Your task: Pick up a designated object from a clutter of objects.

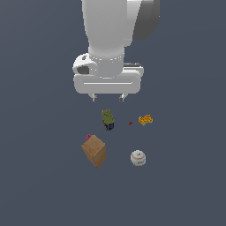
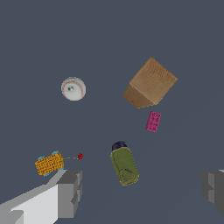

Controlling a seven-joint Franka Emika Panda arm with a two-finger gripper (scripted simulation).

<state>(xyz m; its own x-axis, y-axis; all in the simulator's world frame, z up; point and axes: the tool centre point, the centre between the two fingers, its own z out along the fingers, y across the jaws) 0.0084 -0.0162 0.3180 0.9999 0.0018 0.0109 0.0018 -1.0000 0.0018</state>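
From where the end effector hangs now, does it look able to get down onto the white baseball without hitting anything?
Probably yes. The end effector is open and holds nothing, above the clutter. The baseball sits alone on the surface, apart from the tan box and the green-and-blue object, so nothing covers it.

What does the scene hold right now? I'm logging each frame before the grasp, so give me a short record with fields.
target: white baseball, lying free, untouched
box: tan box, resting flat, apart from the baseball
bottle: green bottle with dark cap, lying down, nearest below the gripper
other items: orange piece; pink brick beside the box; tiny red bead
gripper: gripper raised above the clutter, jaws open, holding nothing
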